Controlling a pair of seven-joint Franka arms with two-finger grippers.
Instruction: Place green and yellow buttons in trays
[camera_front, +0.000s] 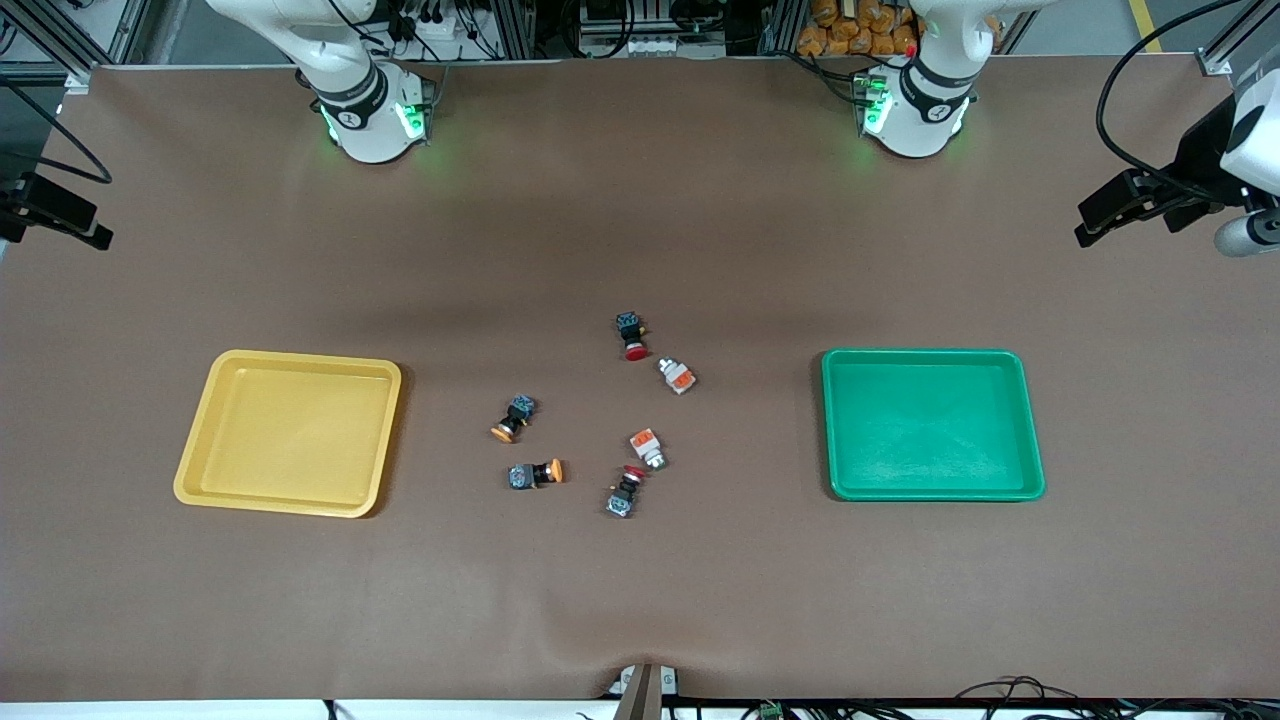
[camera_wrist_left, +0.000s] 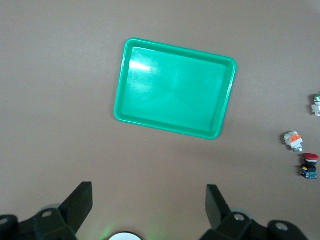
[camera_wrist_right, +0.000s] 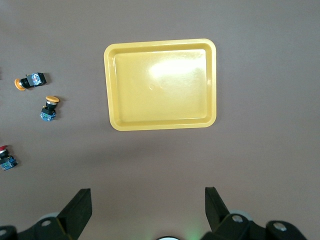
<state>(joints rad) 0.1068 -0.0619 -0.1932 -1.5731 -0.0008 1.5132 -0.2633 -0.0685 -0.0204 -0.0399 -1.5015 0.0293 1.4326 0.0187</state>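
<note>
The left hand is hanging released, fingers spread, above the green tray, which is lying empty toward the left arm's end of the brown surface. The right hand is likewise waiting released over the empty yellow tray at the right arm's end. Between the trays, two orange-capped buttons and two silver-white buttons are lying scattered, mixed with two red-capped switches.
</note>
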